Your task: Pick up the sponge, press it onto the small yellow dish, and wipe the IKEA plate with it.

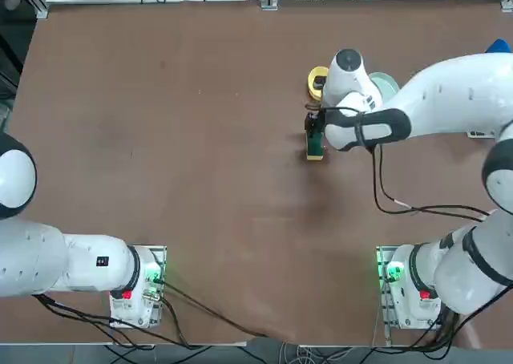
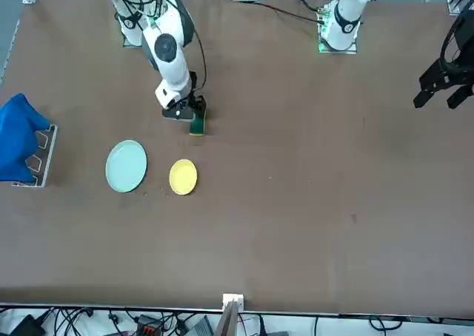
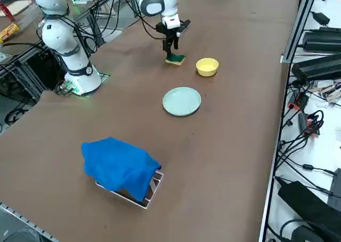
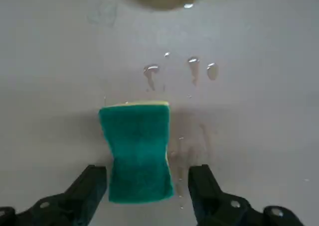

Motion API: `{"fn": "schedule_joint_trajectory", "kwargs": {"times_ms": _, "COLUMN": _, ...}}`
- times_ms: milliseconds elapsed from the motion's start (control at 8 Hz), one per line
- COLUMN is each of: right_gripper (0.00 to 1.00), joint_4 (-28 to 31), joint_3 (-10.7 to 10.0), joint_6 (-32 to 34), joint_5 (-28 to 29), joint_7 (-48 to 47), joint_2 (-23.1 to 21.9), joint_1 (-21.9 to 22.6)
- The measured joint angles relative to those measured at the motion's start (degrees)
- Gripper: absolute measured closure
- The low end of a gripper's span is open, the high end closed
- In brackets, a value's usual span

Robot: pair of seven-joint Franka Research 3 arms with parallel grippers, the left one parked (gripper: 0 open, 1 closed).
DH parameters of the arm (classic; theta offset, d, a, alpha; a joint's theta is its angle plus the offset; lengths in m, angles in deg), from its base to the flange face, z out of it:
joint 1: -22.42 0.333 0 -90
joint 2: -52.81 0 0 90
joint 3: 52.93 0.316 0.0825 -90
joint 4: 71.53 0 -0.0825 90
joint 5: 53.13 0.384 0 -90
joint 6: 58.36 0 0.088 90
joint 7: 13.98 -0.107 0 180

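Green-topped and yellow beneath, the sponge is seen lying flat on the brown table, near the small yellow dish. The right gripper is held just above it with its fingers spread wide, one on either side of the block and not yet closed on it. Nothing is gripped, so the pick-up is judged to be only at its approach. Pressing onto the dish and wiping the pale blue-green plate are both left to be done. A few water drops are visible between sponge and dish.
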Motion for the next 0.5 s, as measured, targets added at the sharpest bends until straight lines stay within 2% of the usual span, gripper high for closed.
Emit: {"fn": "schedule_joint_trajectory", "kwargs": {"times_ms": 500, "right_gripper": 0.00, "joint_4": 0.00, "joint_3": -0.09, "joint_6": -2.00, "joint_5": 0.00, "joint_7": -0.83, "joint_2": 3.51, "joint_1": 1.88}}
